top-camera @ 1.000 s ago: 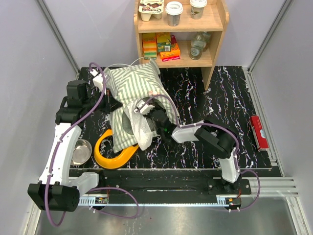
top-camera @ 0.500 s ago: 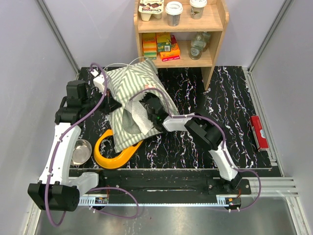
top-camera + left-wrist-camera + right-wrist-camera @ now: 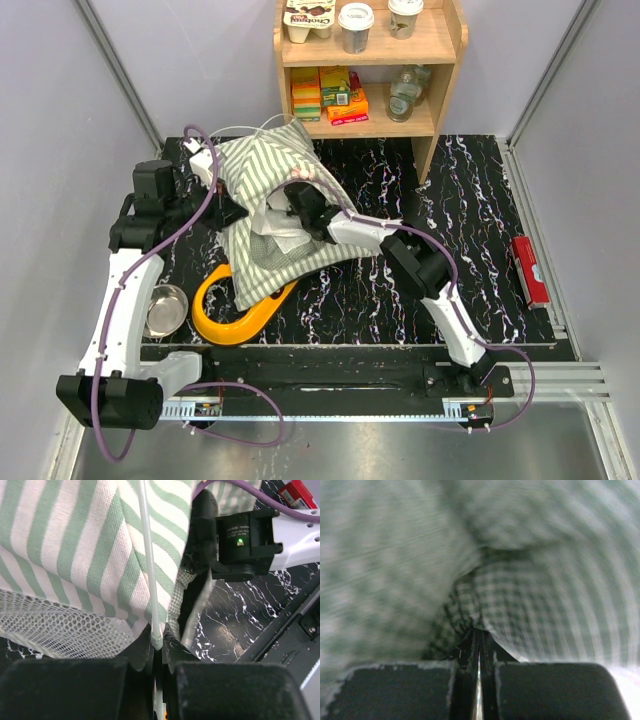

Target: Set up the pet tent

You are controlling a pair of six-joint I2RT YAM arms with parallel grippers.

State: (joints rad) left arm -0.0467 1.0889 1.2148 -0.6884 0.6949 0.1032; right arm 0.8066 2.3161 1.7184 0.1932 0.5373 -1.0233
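The pet tent [image 3: 268,170], green-and-white striped, lies crumpled at the back left of the marbled table. Its white mesh panel [image 3: 55,625] hangs low in the left wrist view. My left gripper [image 3: 157,647] is shut on the fabric-capped end of a thin white pole [image 3: 148,555] that runs up along the striped cloth [image 3: 75,540]. Reaching into the middle of the tent, my right gripper [image 3: 297,195] is shut on a fold of green checked tent fabric [image 3: 520,595]. In the right wrist view that gripper [image 3: 478,639] is pressed close against the cloth and the picture is blurred.
A yellow bowl holder [image 3: 235,318] lies partly under the tent's near edge, with a steel bowl [image 3: 165,308] to its left. A wooden shelf [image 3: 370,70] with boxes and cups stands at the back. A red box [image 3: 528,270] lies at the right edge.
My right gripper has moved toward the back left, drawing the tent fabric with it, so the cloth now spreads out toward the near right. The left gripper has kept its hold and barely moved.
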